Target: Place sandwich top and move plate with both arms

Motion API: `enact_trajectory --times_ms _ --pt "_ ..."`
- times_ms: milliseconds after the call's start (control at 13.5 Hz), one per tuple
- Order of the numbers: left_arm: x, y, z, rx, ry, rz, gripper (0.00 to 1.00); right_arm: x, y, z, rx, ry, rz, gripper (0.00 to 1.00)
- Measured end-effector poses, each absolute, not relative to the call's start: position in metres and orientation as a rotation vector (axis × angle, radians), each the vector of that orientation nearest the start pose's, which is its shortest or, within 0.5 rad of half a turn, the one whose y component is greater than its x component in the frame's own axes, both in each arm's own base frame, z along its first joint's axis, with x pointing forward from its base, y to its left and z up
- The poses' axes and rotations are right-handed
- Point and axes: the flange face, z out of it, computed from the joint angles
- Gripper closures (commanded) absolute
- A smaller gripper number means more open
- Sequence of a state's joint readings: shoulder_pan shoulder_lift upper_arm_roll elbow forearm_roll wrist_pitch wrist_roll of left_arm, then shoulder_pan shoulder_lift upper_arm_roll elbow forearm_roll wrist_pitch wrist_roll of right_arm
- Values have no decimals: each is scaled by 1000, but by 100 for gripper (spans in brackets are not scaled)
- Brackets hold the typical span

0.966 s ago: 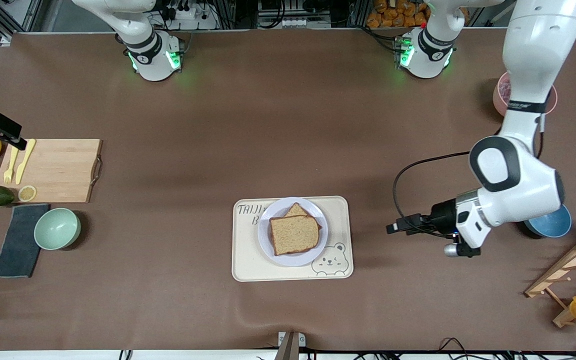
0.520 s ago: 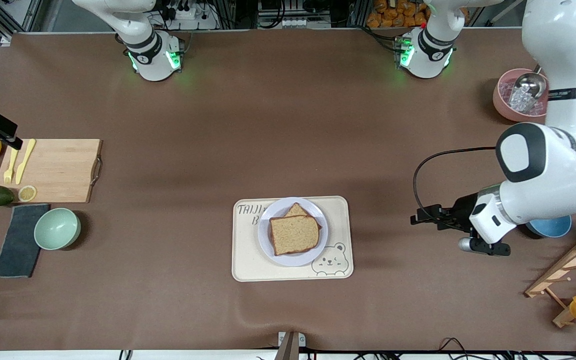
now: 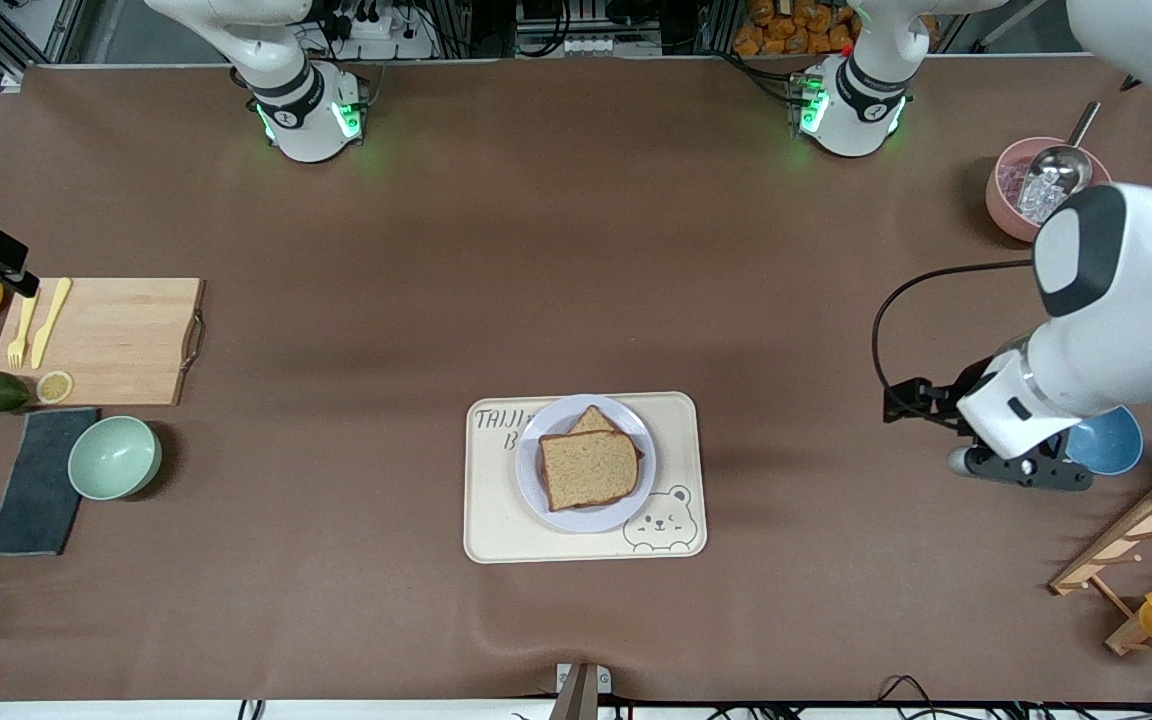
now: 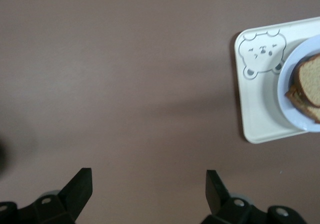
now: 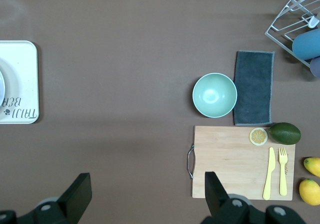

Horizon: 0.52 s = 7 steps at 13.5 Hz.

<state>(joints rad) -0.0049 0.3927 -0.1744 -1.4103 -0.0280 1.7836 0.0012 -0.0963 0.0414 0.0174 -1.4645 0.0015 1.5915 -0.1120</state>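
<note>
Front view shows the sandwich top (image 3: pixel 588 468) already lying on the stack, a little askew, so a corner of the slice beneath pokes out toward the robots' bases. The whole sandwich sits on the plate (image 3: pixel 548 512), and the plate rests on a cream tray (image 3: pixel 674 480) with a bear drawn on it, in the middle of the bench and toward the camera's edge. I'd guess the bread step is done and the plate's move with both arms is what remains.

The left hand (image 3: pixel 921 400) hangs over bare bench toward its own arm's end, well apart from the tray, its two fingers (image 4: pixel 80 186) spread wide with nothing between them. The right hand (image 5: pixel 145 194) is also spread wide and empty, up over the bench near the wooden cutting board (image 3: pixel 126 340). Neither touches the plate, and the left is still rising and drawing away from the food while the right stays still.

The bench (image 3: pixel 436 260) is covered in a plain brown mat. Around the board sit a mint bowl (image 3: pixel 114 457), a dark cloth (image 3: pixel 36 480), an avocado and lemons; toward the left arm's end stand a pink bowl with a scoop (image 3: pixel 1021 190), a blue bowl and a wooden rack.
</note>
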Motion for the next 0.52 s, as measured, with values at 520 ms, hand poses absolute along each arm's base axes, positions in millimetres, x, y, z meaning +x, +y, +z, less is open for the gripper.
enact_trajectory --times_ms 520 --pt "620 -84 577 -3130 245 5 0 568 -45 653 -3144 -52 -130 0"
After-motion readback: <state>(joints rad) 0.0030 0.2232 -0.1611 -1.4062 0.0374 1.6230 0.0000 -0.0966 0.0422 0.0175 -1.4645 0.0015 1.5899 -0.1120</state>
